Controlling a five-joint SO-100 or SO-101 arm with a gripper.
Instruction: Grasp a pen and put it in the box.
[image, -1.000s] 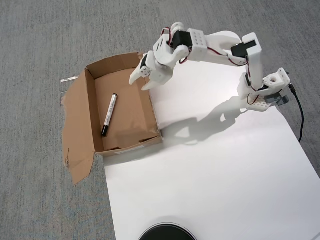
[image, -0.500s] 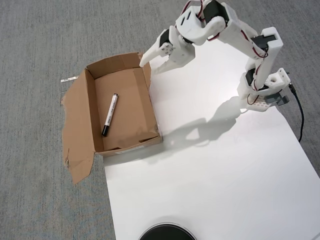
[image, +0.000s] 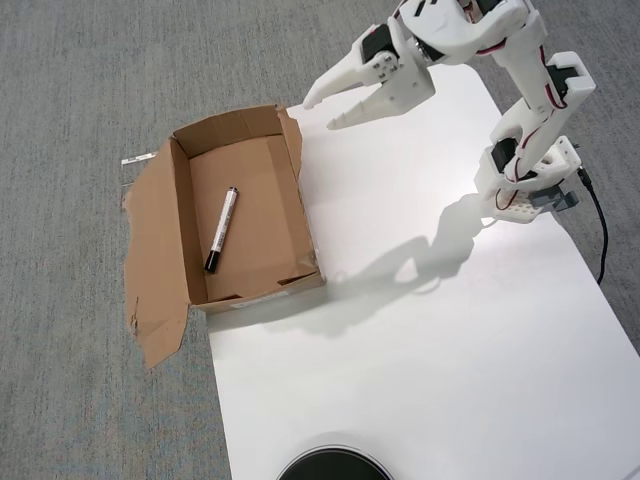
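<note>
The pen (image: 221, 230), white with a black cap, lies on the floor of the brown cardboard box (image: 183, 224) at the left of the overhead view, lengthwise and slightly tilted. My white gripper (image: 322, 112) hangs open and holds nothing, up and to the right of the box's far right corner, over the white sheet's edge. Its fingertips point left toward the box. The arm rises behind it to the base (image: 530, 185) at the right.
A large white sheet (image: 420, 330) covers the grey carpet from the box's right side to the bottom. A torn flap (image: 155, 280) spreads out left of the box. A black round object (image: 332, 466) shows at the bottom edge. A black cable (image: 601, 230) runs from the base.
The arm has lifted and drawn back up and to the right, away from the box's far right corner. The pen stays where it lay in the box.
</note>
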